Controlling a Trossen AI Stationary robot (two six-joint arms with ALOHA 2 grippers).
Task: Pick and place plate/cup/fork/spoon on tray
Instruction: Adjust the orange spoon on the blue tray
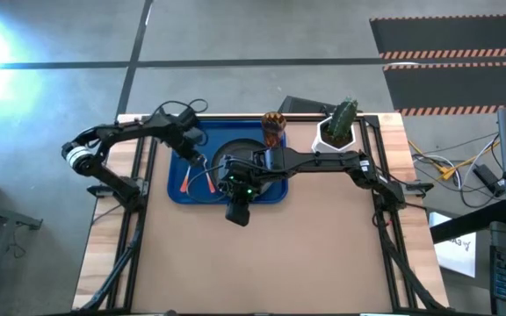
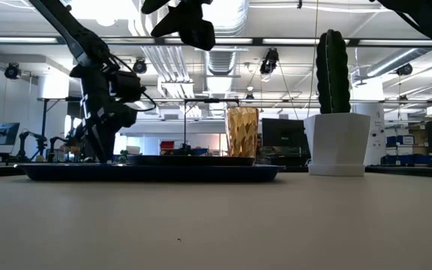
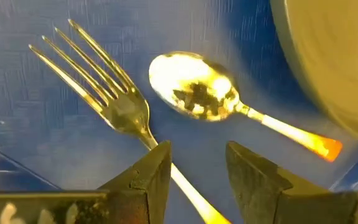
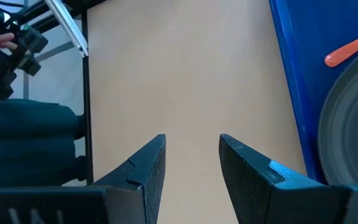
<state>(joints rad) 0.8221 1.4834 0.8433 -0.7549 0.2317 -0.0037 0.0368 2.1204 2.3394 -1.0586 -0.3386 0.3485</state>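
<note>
— Tray (image 1: 176, 193) first: where does it sit?

— Blue, against the far edge of the bench (image 1: 323, 246), left of centre. From above the plate (image 1: 235, 154) lies on it, mostly covered by the right arm, with the fork (image 1: 185, 178) and spoon (image 1: 209, 180) on its left part.

— And the cup (image 1: 274, 129)?

— At the tray's far right corner; the overhead picture doesn't settle whether it stands on the rim or just off it. The level view shows it upright beside the white cactus pot (image 2: 338, 142).

— The claws?

— The left claw (image 3: 194, 168) hovers over the cutlery, fingers parted and empty. Only its wrist camera shows the fork handle running between them, spoon alongside, plate edge past it. The right claw (image 4: 191, 158) is also apart and holding nothing, over bare bench by the tray's near rim; its camera catches an orange handle tip (image 4: 347, 50).
</note>
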